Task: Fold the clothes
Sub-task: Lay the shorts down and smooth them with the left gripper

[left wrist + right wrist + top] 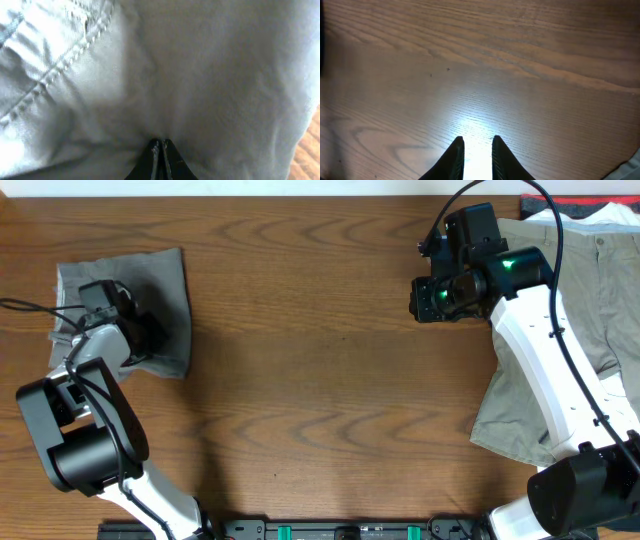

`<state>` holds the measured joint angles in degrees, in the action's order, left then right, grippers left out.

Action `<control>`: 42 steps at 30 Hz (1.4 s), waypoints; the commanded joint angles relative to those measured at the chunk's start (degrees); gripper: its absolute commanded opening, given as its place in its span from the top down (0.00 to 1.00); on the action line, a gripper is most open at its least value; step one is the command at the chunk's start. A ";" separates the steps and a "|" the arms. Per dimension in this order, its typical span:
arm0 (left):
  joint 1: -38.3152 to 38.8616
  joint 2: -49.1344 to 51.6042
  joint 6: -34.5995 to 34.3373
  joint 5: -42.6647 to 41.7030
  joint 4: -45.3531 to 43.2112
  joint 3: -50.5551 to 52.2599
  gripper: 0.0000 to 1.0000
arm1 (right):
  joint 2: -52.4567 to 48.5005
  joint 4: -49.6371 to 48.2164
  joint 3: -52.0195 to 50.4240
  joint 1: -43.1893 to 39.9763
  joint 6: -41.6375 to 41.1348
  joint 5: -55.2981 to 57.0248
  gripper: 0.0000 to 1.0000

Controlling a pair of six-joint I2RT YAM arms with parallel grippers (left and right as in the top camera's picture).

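Grey shorts: wrinkled cotton, folded into rough square, double-stitched seam showing; lay at far-left of wood-grain table. Left gripper clenched tight, tips against grey cloth; whether fabric was pinched, unclear. Right gripper slightly parted, empty, over bare wood. Khaki trousers lay rumpled at right edge.

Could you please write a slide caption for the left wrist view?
Left gripper, shut, tips against the grey shorts; stitched seam at upper left.
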<state>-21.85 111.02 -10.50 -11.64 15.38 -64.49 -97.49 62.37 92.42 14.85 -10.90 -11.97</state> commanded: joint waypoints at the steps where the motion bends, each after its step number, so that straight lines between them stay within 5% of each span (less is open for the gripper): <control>1: 1.03 4.81 -0.52 0.44 6.27 3.52 0.94 | -0.39 0.00 -0.07 0.92 -0.85 -0.26 0.82; 11: 1.03 1.95 0.66 2.49 11.89 3.06 0.94 | -0.39 0.02 -0.07 0.96 -0.83 -0.31 0.81; 14: 1.03 -4.04 2.08 2.38 17.27 0.33 0.84 | -0.31 -0.31 -0.04 0.96 -0.74 -0.33 0.79; 19: 1.05 -18.67 8.41 0.07 26.49 -6.71 0.46 | 2.03 -3.54 0.39 0.96 0.28 -5.99 0.73; 29: 2.27 -49.13 8.35 -4.94 44.02 -16.70 0.30 | 22.45 -9.42 0.44 0.98 8.15 -2.67 0.53; 32: 2.27 -55.52 8.33 -1.60 49.90 -16.70 0.13 | 28.68 -6.05 0.44 0.96 9.29 3.28 0.49; 33: 2.27 -57.33 8.33 0.04 51.82 -16.68 0.05 | 30.34 -4.37 0.42 0.96 9.29 5.18 0.46; 35: 2.27 -60.30 8.33 3.23 54.55 -16.59 0.02 | 32.85 -0.90 0.42 0.96 9.29 7.54 0.09; 36: 2.27 -61.20 8.35 4.09 55.17 -16.59 0.02 | 33.73 0.59 0.42 0.96 9.27 7.87 0.01; 42: 2.27 -63.25 8.31 4.83 55.34 -16.59 0.02 | 36.06 6.69 0.44 0.96 9.27 7.61 0.01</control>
<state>-19.70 47.72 -2.72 -8.67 70.65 -81.67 -61.19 68.05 93.06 14.85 -2.48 -6.11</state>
